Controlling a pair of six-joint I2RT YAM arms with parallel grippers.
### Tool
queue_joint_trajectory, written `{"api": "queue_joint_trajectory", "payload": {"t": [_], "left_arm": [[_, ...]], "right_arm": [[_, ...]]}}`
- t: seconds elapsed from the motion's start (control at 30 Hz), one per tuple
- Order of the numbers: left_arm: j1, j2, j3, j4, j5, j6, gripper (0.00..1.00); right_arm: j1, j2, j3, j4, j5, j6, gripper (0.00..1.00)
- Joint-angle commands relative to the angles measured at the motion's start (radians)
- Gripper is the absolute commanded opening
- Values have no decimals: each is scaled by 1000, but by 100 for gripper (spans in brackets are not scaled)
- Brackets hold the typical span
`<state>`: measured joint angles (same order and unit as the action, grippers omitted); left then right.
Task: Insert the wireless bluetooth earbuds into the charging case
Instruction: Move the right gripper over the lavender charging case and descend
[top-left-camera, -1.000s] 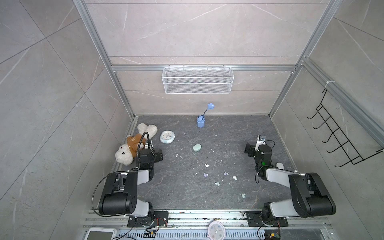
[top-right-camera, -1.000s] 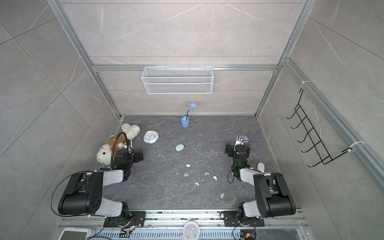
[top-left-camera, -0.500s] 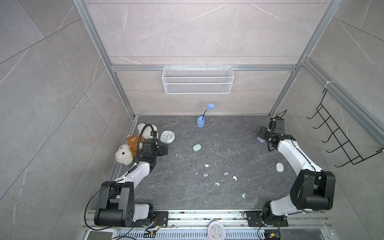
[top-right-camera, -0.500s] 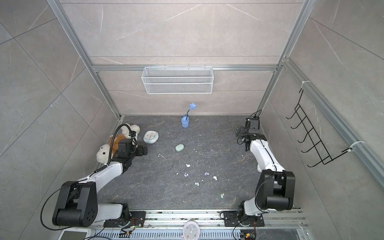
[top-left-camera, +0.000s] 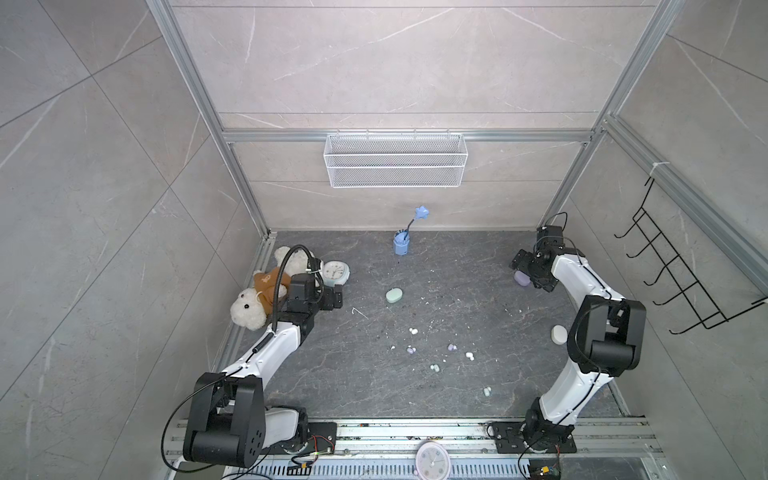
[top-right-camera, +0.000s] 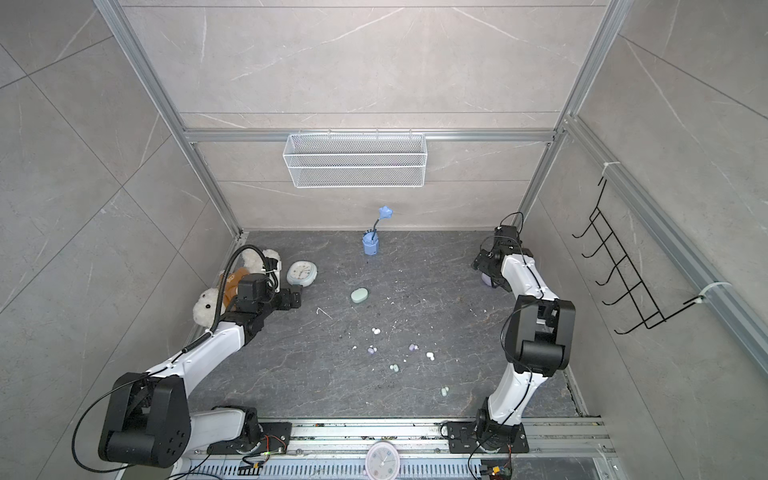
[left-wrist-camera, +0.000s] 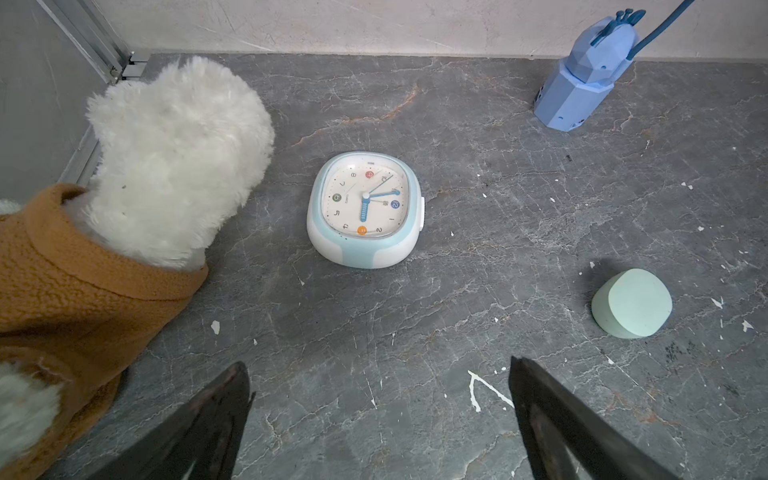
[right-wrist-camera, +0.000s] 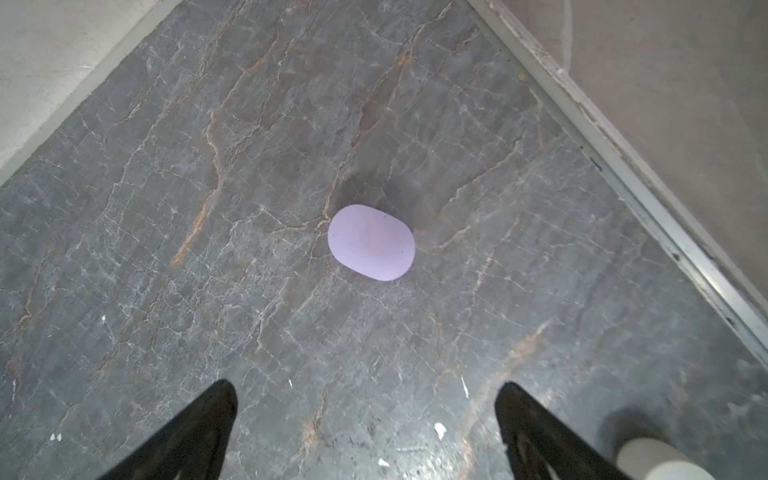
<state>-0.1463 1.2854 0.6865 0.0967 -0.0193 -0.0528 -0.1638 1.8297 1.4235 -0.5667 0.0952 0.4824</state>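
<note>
Right wrist view: white case cut off at the edge

We see the right hand spread wide, empty, near the lavender case; left hand likewise. Earbuds dot the table centre. Clock brand: unreadable.

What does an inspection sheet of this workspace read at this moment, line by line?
Surface: dark marbled tabletop, strewn with white specks.
Job's things: six earbuds loose mid-table, none in a case; mint case, lavender case and white case look shut.
Clutter: plush toy, alarm clock, blue holder.
Grippers: left gripper and right gripper open, holding nothing; the right one by the lavender case.
Cables: black cable arches over the plush toy.
Surroundings: wire basket on back wall, hook rack on side wall.
</note>
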Motion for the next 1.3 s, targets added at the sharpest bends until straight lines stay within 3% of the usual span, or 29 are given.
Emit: {"api": "queue_joint_trajectory", "payload": {"t": [0.0, 0.3, 0.5, 0.83, 1.27], "left_arm": [[0, -14, 21, 8, 20, -7, 99], [-2, -33, 6, -1, 30, 11, 99], [-2, -34, 5, 1, 44, -1, 99], [-2, -42, 8, -1, 66, -16, 99], [-2, -43, 7, 0, 57, -12, 98]], "right_arm": [[-9, 38, -32, 112, -29, 3, 100], [-47, 131, -9, 234, -90, -19, 100], [-61, 262, 136, 147, -164, -51, 100], [-65, 377, 288, 36, -191, -108, 100], [-57, 313, 192, 39, -265, -152, 100]]}}
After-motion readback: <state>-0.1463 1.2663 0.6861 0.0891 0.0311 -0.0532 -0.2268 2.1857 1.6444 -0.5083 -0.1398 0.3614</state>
